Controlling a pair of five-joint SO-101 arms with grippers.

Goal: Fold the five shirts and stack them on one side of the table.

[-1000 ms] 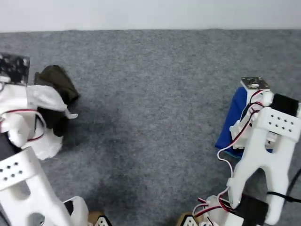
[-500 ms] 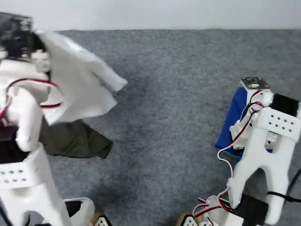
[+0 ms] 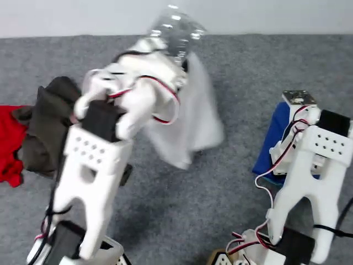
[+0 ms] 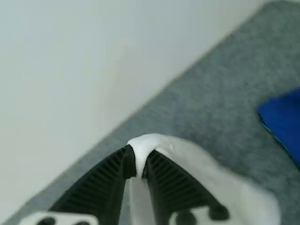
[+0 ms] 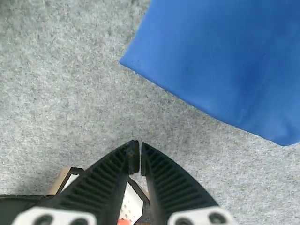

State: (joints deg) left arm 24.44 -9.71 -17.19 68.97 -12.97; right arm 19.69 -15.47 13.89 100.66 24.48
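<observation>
Now | left pincer (image 4: 136, 161) pinching white shirt (image 3: 193, 124) | high view: red shirt (image 3: 8, 144)

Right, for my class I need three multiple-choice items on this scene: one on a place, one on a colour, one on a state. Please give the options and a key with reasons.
1. Where does the blue shirt lie?
A. On the right side of the grey table
B. In the middle of it
C. Against the far wall

2. What colour is the shirt held by the left pincer?
A. Red
B. White
C. Olive

3. How is the right pincer?
A. Wide open
B. Shut on the blue shirt
C. Shut and empty

Key: 1 A, it lies by the right-hand arm in the high view. 2 B, the white shirt is pinched between the fingers. 3 C, the fingers meet over the bare grey table.
</observation>
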